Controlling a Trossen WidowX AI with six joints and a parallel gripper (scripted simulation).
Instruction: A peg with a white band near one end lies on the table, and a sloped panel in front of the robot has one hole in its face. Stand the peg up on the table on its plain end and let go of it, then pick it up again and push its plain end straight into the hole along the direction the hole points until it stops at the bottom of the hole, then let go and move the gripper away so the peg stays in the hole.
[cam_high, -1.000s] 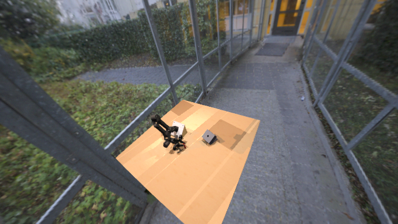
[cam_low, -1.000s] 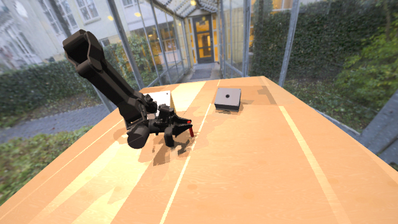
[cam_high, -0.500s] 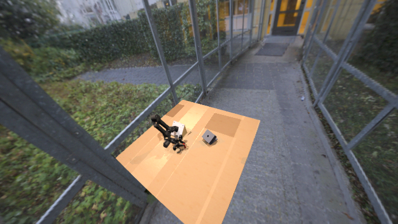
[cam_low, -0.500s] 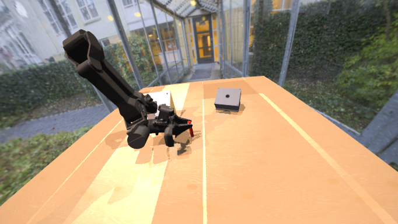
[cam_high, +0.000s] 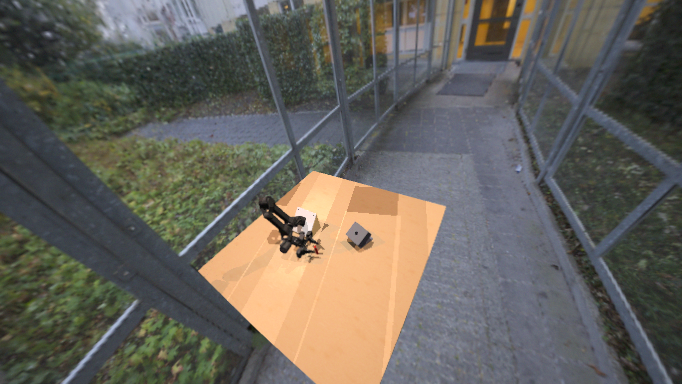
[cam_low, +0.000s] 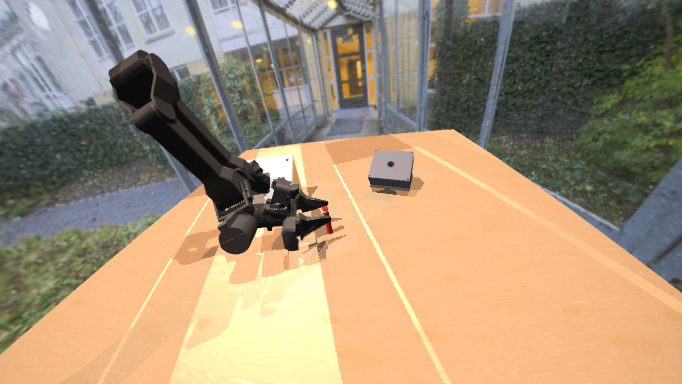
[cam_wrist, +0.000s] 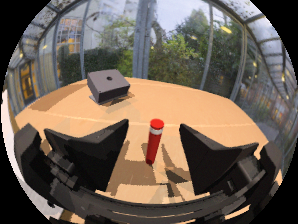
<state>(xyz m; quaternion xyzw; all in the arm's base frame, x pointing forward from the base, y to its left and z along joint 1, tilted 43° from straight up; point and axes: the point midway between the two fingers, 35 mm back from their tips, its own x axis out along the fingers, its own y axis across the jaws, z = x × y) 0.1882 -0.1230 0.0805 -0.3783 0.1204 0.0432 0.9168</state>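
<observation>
The red peg (cam_high: 316, 250) (cam_low: 328, 228) (cam_wrist: 153, 146) is near upright with its white band near the top. It leans slightly in the exterior view and in the wrist view; its plain end points down, at or close to the table. My gripper (cam_high: 317, 247) (cam_low: 329, 211) (cam_wrist: 154, 124) is open, one finger on each side of the peg. The wrist view shows gaps between the peg and both fingers. The grey sloped panel (cam_high: 362, 231) (cam_low: 402, 171) (cam_wrist: 99, 83) stands beyond the peg, with one dark hole (cam_high: 356, 233) (cam_low: 391, 164) (cam_wrist: 109, 78) in its face.
A white block (cam_high: 308, 218) (cam_low: 281, 164) is beside the arm, partly hidden by it in the top and exterior views. The wooden table (cam_high: 350, 295) (cam_low: 475, 280) carries bands of light and shadow. Finger shadows fall near the peg's foot.
</observation>
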